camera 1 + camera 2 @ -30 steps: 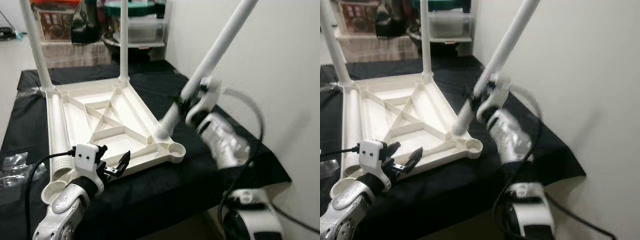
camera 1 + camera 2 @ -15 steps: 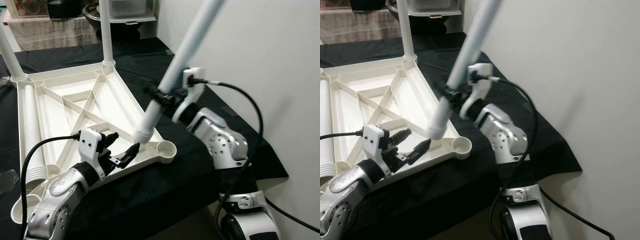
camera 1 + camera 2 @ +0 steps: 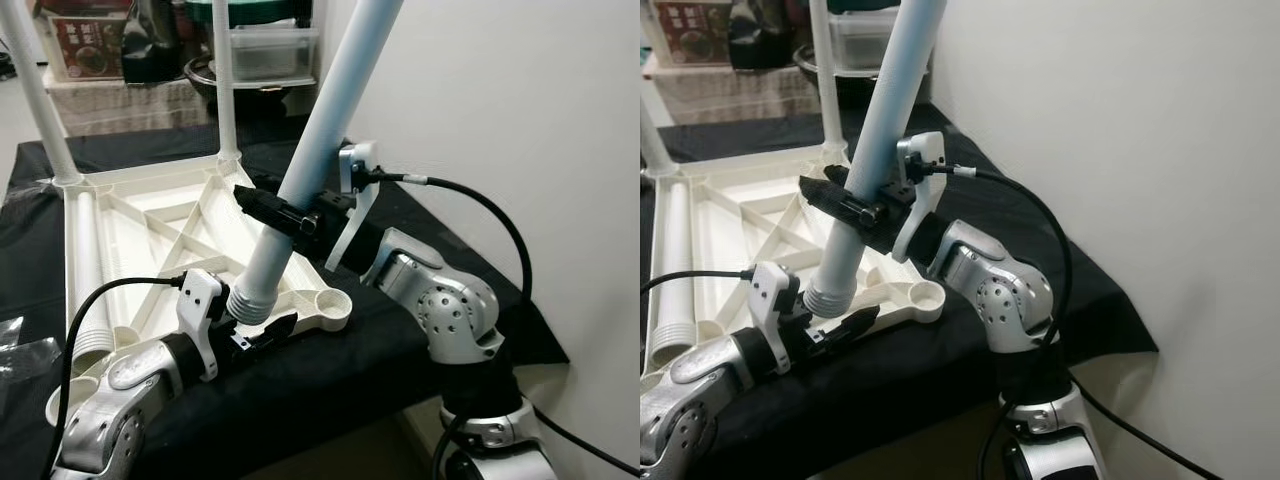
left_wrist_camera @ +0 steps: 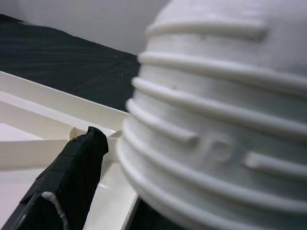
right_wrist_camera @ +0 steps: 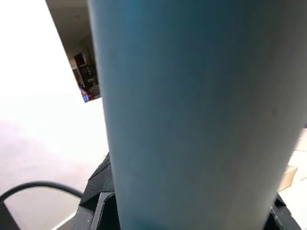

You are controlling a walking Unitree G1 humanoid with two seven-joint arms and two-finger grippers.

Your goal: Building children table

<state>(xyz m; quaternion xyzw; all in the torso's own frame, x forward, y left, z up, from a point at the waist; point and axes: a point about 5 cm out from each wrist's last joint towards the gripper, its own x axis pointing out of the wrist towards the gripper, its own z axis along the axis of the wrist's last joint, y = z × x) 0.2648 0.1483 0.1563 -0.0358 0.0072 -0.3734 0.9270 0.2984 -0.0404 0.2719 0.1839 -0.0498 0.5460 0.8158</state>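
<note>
The white table leg (image 3: 300, 180) leans at a slant over the near right corner of the upturned white tabletop (image 3: 150, 225), which lies on the black cloth (image 3: 400, 330) of the work surface. The leg's ribbed, threaded end (image 3: 250, 298) hangs just beside the round corner socket (image 3: 328, 300), not in it. The right gripper (image 3: 285, 215) has its fingers clamped around the leg's shaft a little above the threads. The left gripper (image 3: 258, 330) sits under the threaded end with its fingers apart, one finger (image 4: 67, 177) against the tabletop's edge, the threads close beside it.

Two legs (image 3: 40, 100) already stand upright at the far corners, and another leg (image 3: 85, 270) lies flat in the tabletop's left side.

To do this step well, the leg probably needs bringing upright first, so the threads meet the socket squarely. Then lower it straight and turn; starting at a slant would likely cross the threads. The left gripper could steady the tabletop.
</note>
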